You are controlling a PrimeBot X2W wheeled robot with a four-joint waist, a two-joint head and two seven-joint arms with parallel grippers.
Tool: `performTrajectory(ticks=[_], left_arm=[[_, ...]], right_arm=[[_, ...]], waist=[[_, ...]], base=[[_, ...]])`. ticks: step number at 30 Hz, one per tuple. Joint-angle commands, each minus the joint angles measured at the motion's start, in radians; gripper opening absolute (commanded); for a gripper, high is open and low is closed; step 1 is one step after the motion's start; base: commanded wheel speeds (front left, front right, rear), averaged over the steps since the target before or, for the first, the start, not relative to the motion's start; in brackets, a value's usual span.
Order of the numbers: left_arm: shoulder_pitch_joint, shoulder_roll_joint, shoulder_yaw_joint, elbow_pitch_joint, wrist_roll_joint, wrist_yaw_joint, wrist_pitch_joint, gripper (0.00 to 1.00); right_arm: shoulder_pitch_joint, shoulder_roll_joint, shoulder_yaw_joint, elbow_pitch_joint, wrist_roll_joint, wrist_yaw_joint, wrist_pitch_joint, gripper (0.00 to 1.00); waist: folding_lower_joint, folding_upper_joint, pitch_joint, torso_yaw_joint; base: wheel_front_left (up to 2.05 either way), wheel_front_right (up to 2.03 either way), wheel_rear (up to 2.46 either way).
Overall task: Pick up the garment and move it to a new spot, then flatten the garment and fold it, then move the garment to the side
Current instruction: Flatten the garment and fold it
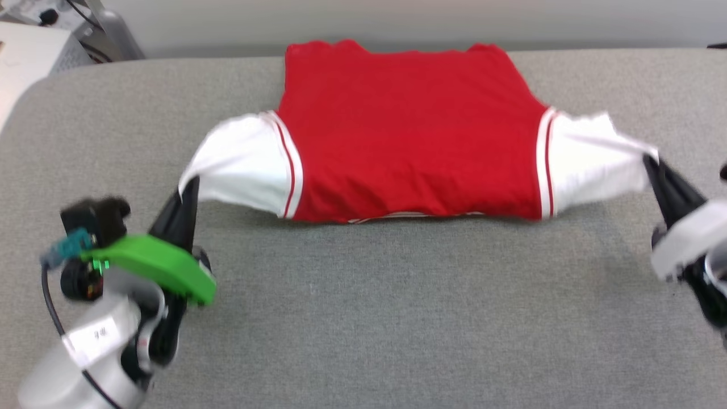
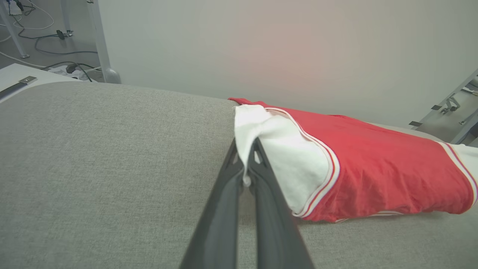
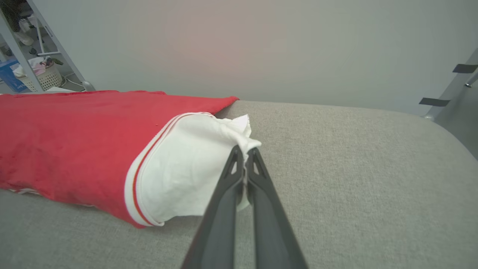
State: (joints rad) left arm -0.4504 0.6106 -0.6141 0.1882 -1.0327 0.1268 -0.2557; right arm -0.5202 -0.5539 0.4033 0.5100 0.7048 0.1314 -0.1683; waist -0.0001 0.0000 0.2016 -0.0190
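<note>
The red garment [image 1: 409,130] is held stretched between my grippers, its near part lifted off the grey table [image 1: 363,295], plain red side up, with a white sleeve sticking out each side. My left gripper [image 1: 188,184] is shut on the edge of the left white sleeve [image 1: 238,162], lifting it. My right gripper [image 1: 650,162] is shut on the edge of the right white sleeve [image 1: 590,153]. In the left wrist view the gripper [image 2: 246,149] pinches white sleeve cloth [image 2: 283,149]. In the right wrist view the gripper [image 3: 244,157] pinches the other sleeve [image 3: 186,164]. The printed letters and number are hidden.
The garment's top hem reaches the table's far edge [image 1: 199,54], with a pale wall behind. A white cabinet with cables [image 1: 34,40] stands beyond the far left corner. Bare grey cloth stretches from the garment to the near edge.
</note>
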Motion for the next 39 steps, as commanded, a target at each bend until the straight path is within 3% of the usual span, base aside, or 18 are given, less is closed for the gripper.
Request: performTrajectory(ticks=[1, 6, 13, 19, 24, 25, 26, 27, 34, 39], left_arm=[[0.052, 0.019, 0.004, -0.019, -0.006, 0.017, -0.006, 0.00], [0.231, 0.053, 0.003, -0.102, -0.025, 0.074, -0.006, 0.00], [0.412, 0.080, 0.003, -0.149, -0.061, 0.121, -0.006, 0.00], [0.498, 0.067, -0.003, -0.152, -0.066, 0.133, -0.006, 0.00], [0.484, 0.049, -0.007, -0.144, -0.044, 0.127, -0.006, 0.00], [0.475, 0.045, -0.010, -0.144, -0.038, 0.124, -0.006, 0.00], [0.466, 0.041, -0.011, -0.144, -0.033, 0.123, -0.006, 0.00], [0.456, 0.037, -0.013, -0.142, -0.025, 0.122, -0.006, 0.00], [0.393, 0.007, -0.015, -0.158, 0.034, 0.123, -0.006, 0.00], [0.341, -0.010, -0.004, -0.195, 0.093, 0.129, -0.006, 0.00]], right_arm=[[0.060, -0.003, -0.026, -0.020, 0.006, -0.001, 0.010, 0.00], [0.305, 0.016, -0.147, -0.115, 0.001, -0.001, 0.072, 0.00], [0.591, 0.069, -0.314, -0.250, -0.053, -0.001, 0.197, 0.00], [0.755, 0.124, -0.413, -0.389, -0.092, -0.001, 0.328, 0.00], [0.788, 0.162, -0.460, -0.469, -0.130, -0.001, 0.422, 0.00], [0.787, 0.167, -0.462, -0.486, -0.137, -0.001, 0.440, 0.07], [0.783, 0.170, -0.468, -0.499, -0.145, -0.001, 0.450, 0.44], [0.775, 0.173, -0.479, -0.514, -0.156, -0.001, 0.458, 1.00], [0.638, 0.161, -0.536, -0.638, -0.206, -0.001, 0.461, 1.00], [0.395, 0.100, -0.586, -0.690, -0.255, -0.001, 0.450, 1.00]], waist=[[0.0001, 0.0000, -0.057, 0.013], [0.0001, 0.0000, -0.099, 0.017], [0.0001, 0.0000, -0.132, 0.016], [0.0001, 0.0000, -0.137, 0.022], [0.0001, 0.0000, -0.130, 0.028], [0.0001, 0.0000, -0.128, 0.030], [0.0001, 0.0000, -0.125, 0.031], [0.0001, 0.0000, -0.121, 0.033], [0.0001, 0.0000, -0.072, 0.049], [0.0001, 0.0000, 0.003, 0.083]], base=[[0.00, 0.00, 0.00], [0.00, 0.00, 0.00], [0.00, 0.00, 0.00], [0.00, 0.00, 0.00], [0.00, 0.00, 0.00], [0.00, 0.00, 0.00], [0.00, 0.00, 0.00], [0.00, 0.00, 0.00], [0.00, 0.00, 0.00], [0.00, 0.00, 0.00]])
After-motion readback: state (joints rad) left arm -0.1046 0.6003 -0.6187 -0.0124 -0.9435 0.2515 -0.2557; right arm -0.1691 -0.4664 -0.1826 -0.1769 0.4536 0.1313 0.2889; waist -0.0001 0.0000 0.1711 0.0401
